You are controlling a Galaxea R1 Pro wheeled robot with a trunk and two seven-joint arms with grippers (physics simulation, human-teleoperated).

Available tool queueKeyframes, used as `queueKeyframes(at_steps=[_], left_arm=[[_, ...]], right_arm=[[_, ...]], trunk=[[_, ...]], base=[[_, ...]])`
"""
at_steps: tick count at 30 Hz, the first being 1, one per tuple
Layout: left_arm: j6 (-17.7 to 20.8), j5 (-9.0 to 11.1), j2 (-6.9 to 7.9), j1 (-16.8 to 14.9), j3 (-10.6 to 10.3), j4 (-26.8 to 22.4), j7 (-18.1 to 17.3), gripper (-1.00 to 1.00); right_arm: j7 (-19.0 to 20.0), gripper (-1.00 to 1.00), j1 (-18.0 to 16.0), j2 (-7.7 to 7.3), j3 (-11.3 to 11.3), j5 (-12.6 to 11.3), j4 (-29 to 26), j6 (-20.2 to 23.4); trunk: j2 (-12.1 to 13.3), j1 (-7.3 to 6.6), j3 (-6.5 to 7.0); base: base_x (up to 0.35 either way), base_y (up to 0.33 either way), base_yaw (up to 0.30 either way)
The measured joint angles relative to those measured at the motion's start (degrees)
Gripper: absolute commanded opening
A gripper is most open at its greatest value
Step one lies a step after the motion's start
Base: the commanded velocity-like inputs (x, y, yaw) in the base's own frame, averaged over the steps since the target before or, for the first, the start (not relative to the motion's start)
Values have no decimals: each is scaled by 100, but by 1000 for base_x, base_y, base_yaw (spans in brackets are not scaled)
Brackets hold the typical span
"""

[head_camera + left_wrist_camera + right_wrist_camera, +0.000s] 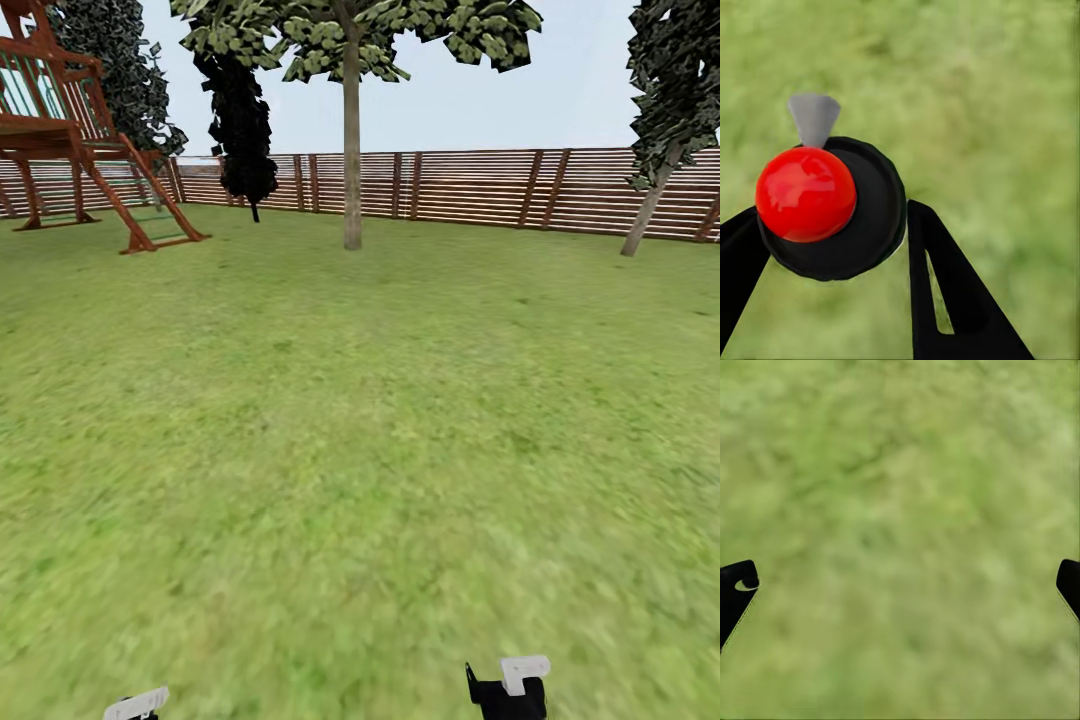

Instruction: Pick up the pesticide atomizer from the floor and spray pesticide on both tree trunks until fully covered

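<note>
Left end effector (832, 247) clamps the pesticide atomizer (832, 206) — red bulb, grey nozzle — over the lawn (360, 450); right end effector (900, 585) spread wide, empty. The tree trunk (352, 150) stands well ahead: close in squarely, then aim the nozzle low on the trunk.

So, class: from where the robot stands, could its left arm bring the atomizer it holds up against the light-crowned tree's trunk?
Probably not yet. The left end effector grips the atomizer low near the robot, while the trunk stands far across open lawn. Nothing blocks the way; the base must drive closer.
</note>
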Motion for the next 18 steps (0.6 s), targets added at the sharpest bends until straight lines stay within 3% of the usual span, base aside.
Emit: queueKeyframes(at_steps=[18], left_arm=[[4, -2, -4, 0, 1, 0, 0, -100]], right_arm=[[0, 100, 0, -1, 3, 0, 0, 0]], trunk=[[0, 0, 0]], base=[[340, 0, 0]])
